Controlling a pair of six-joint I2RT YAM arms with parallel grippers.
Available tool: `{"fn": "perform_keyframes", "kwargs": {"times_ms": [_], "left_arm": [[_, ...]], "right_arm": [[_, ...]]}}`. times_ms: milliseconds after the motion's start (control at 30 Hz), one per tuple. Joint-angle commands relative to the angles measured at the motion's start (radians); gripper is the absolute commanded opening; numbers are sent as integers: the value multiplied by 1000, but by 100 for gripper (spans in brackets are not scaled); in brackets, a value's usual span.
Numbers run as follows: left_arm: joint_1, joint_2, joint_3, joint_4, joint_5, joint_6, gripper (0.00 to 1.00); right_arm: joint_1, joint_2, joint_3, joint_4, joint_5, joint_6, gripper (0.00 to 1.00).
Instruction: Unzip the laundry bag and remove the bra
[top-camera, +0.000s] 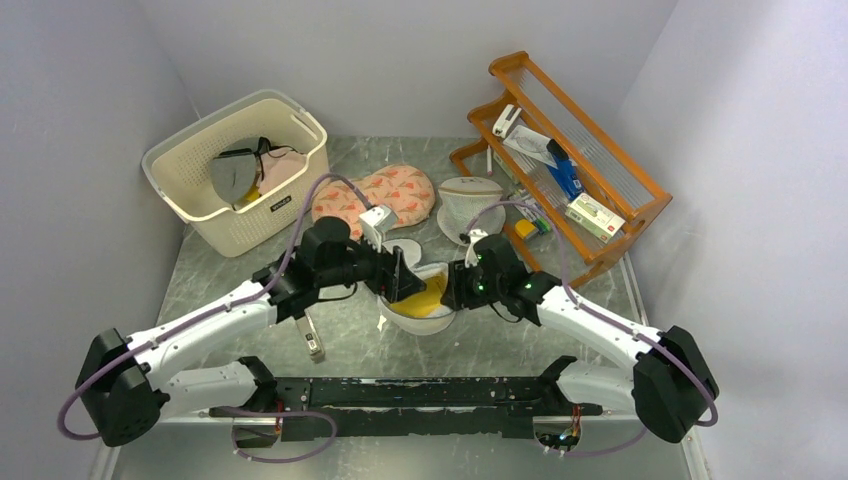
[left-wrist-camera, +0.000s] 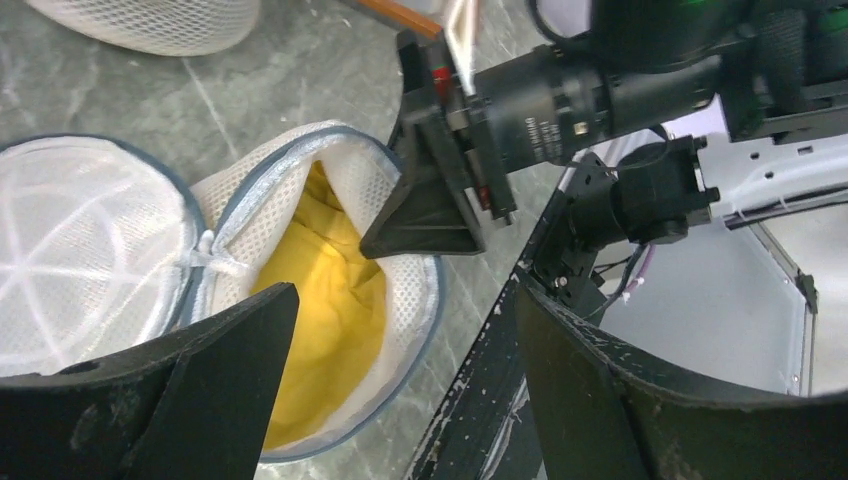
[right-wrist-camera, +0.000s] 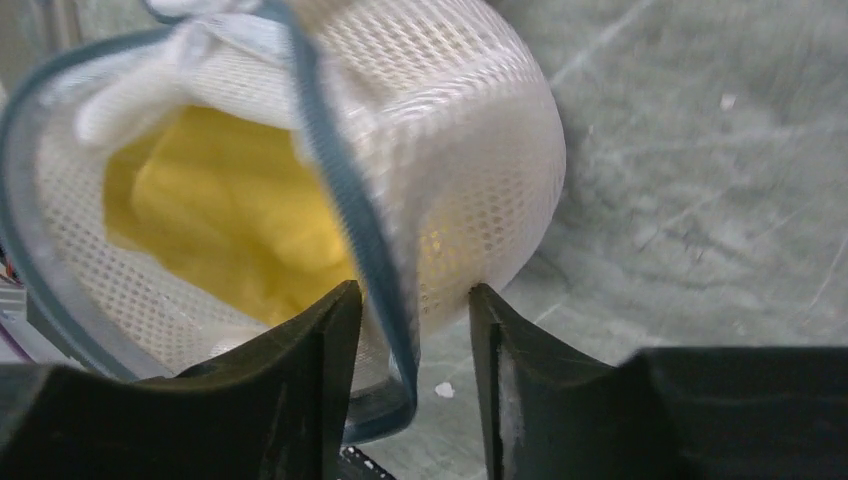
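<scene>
We see a grey marbled bench between plain pale walls. The label on the basket is too small to read. At mid-bench the laundry bag lies unzipped with the yellow bra inside. Our right gripper is closing on its mesh wall, and our left gripper gapes wide, holding nothing.

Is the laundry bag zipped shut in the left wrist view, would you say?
No, the laundry bag gapes open, its circular top flipped aside and the yellow bra visible inside.

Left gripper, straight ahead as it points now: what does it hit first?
Probably the bag at its open rim, close under the right gripper; the yellow bra lies just behind. Depth unclear.
</scene>
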Motion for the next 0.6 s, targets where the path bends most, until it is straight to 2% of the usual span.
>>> {"fn": "perform_keyframes", "kwargs": {"times_ms": [0, 133, 300, 467, 567], "left_arm": [[-85, 48, -1, 60, -86, -27, 90], [-163, 151, 60, 22, -168, -5, 79], [-220, 237, 74, 30, -220, -12, 73], [-286, 305, 99, 16, -337, -5, 55], [-303, 334, 106, 26, -407, -19, 48]], "right_arm": [[10, -4, -53, 21, -14, 70, 41], [24, -12, -80, 19, -2, 108, 27], [62, -52, -137, 46, 24, 164, 11], [88, -76, -176, 93, 27, 190, 6], [91, -79, -168, 100, 34, 186, 4]]}}
